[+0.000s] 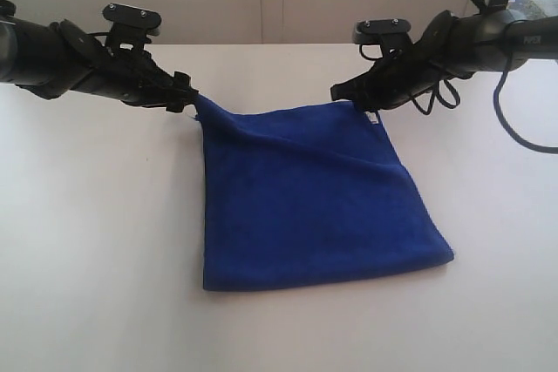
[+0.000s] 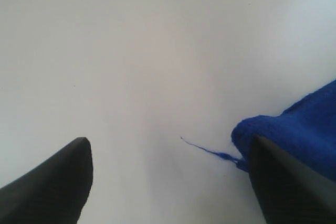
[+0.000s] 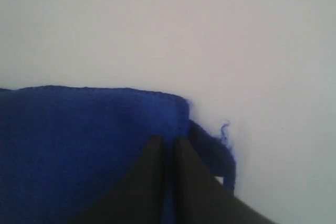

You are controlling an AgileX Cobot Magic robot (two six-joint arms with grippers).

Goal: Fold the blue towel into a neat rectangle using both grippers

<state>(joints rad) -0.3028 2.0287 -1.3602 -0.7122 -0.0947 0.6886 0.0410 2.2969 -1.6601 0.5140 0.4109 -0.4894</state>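
Item: blue towel [image 1: 314, 206], folded to a near-square. Most of it is lying flat on the white table [image 1: 87, 259], with the far-left corner rising a little toward the left arm. A white tag [image 1: 373, 117] is showing at the far corner on the right arm's side.

Left gripper [image 1: 181, 98]: standing wide open and holding nothing. In its wrist view the towel's corner is sitting beside one finger [image 2: 286, 182]. Whether cloth and finger are touching cannot be told. Only the corner's tip and a loose thread [image 2: 210, 153] are reaching into the gap, and the other finger is hanging over bare table.

Right gripper [image 1: 344, 93]: jaws drawn almost together with a sliver of blue showing between them. It appears to be pinching the far edge near the tag corner.

Governing relation: the towel's far edge is running from one gripper to the other, across the exterior view. The body of the cloth is extending away from both, toward the viewer. The right arm is having the hold. The left arm's corner is lying off-centre, toward the right arm's side of its open jaws.

Judgement: the next move is likely calling for the left gripper to shift toward that corner until the cloth is lying between its fingers, then to close.
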